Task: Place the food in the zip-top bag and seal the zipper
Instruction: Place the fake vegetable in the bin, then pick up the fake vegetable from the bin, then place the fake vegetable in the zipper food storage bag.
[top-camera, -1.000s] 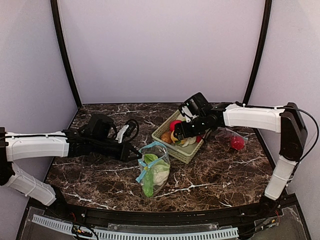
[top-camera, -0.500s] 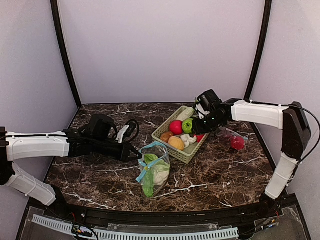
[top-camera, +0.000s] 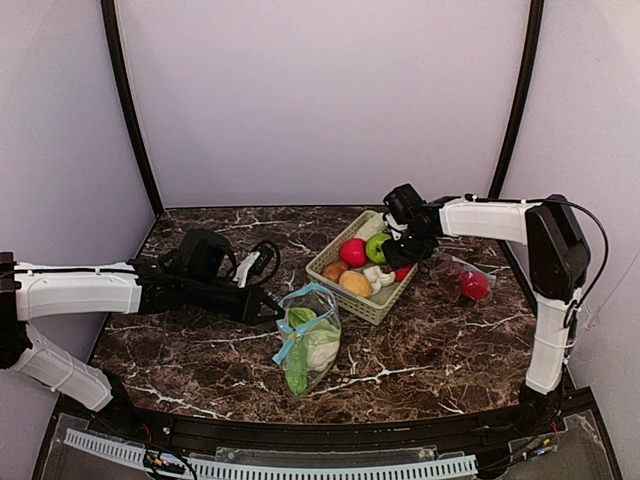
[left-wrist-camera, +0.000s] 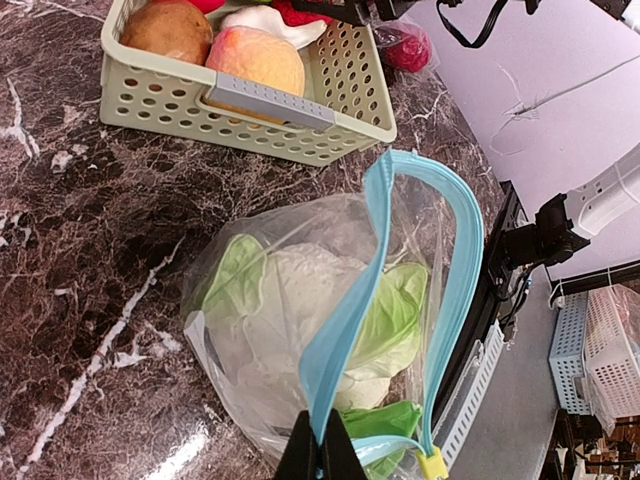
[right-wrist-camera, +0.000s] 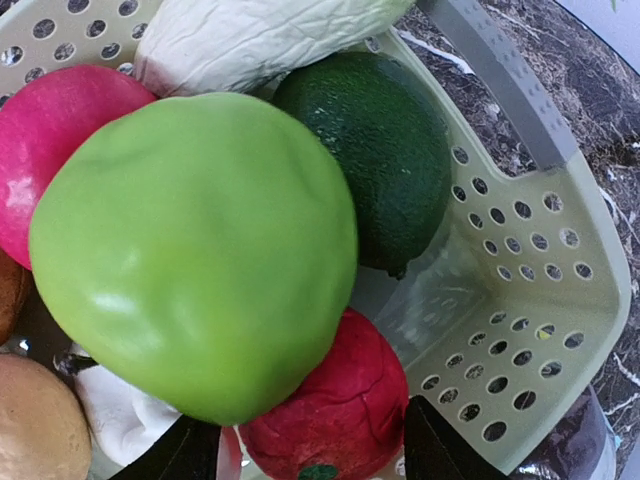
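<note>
A clear zip-top bag (top-camera: 309, 342) with a blue zipper (left-wrist-camera: 440, 240) lies in the middle of the table, mouth open. Inside it is a white cauliflower with green leaves (left-wrist-camera: 290, 310). My left gripper (left-wrist-camera: 322, 452) (top-camera: 268, 310) is shut on the zipper's near lip. The rest of the food sits in a pale green basket (top-camera: 340, 297). My right gripper (right-wrist-camera: 310, 455) (top-camera: 400, 262) is down in the basket's far right corner, open. Its fingers (right-wrist-camera: 445, 450) straddle a dark red fruit (right-wrist-camera: 340, 410) that lies under a big green pepper (right-wrist-camera: 200, 250).
The basket also holds a dark green fruit (right-wrist-camera: 375, 170), a pink-red fruit (right-wrist-camera: 60, 140), a pale cabbage (right-wrist-camera: 260, 35), an orange fruit (top-camera: 353, 284) and a brown one (top-camera: 334, 270). Right of the basket a second clear bag holds a red item (top-camera: 474, 285).
My right gripper has moved from over the basket's middle to its far right corner and lowered among the fruit. The left gripper and the bag have not moved.
</note>
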